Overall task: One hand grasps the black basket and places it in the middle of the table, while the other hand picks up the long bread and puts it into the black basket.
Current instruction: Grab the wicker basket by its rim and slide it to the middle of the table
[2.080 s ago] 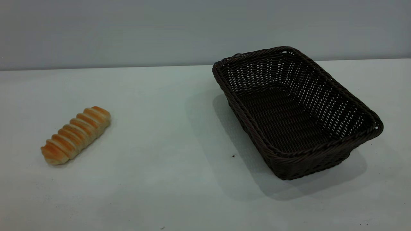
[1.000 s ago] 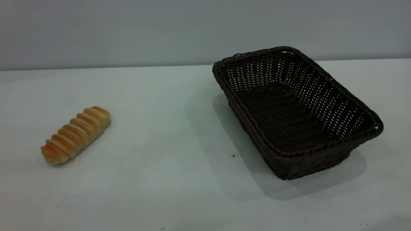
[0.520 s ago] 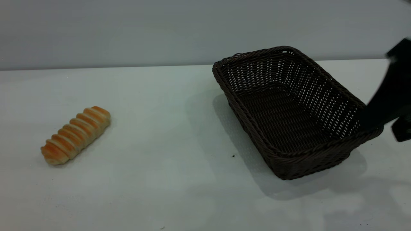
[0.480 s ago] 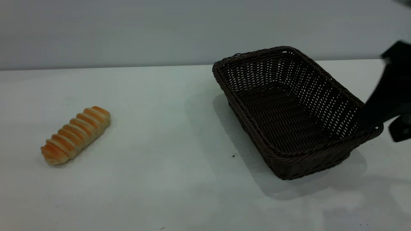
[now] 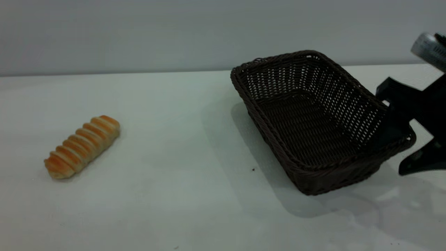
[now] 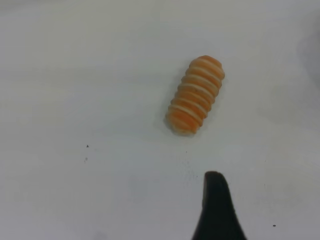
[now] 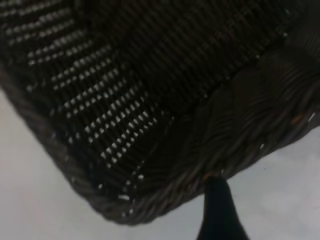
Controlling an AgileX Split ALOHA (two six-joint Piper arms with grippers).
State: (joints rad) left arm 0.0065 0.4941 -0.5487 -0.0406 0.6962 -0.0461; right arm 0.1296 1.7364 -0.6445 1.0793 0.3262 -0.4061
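1. The basket (image 5: 313, 118) sits on the right half of the white bench (image 5: 181, 195), skewed so that one corner points toward the near edge. It is empty, and it is not in the middle of the bench.

2. The right pincer (image 5: 400, 148) is at the basket's right-hand corner with its jaws spread. One finger reaches inside against the wall while the other hangs outside, above the bench. It straddles the braided rim but has not clamped on it.

3. The bread (image 5: 82, 147) lies on the left part of the bench, well apart from the basket. The left wrist view shows it below that camera with one dark fingertip (image 6: 216, 210) short of it. The left pincer is open.

4. Risks, as I judge them:
   - The grip is at a corner, so the big basket may swing or tilt when lifted or dragged.
   - If the pincer closes only on the rounded rim and not the wall, the weave could slip free.
   - If the basket is swept too far left, it might knock the bread.
   - The ridged, rounded bread could roll if it is pinched off-centre.
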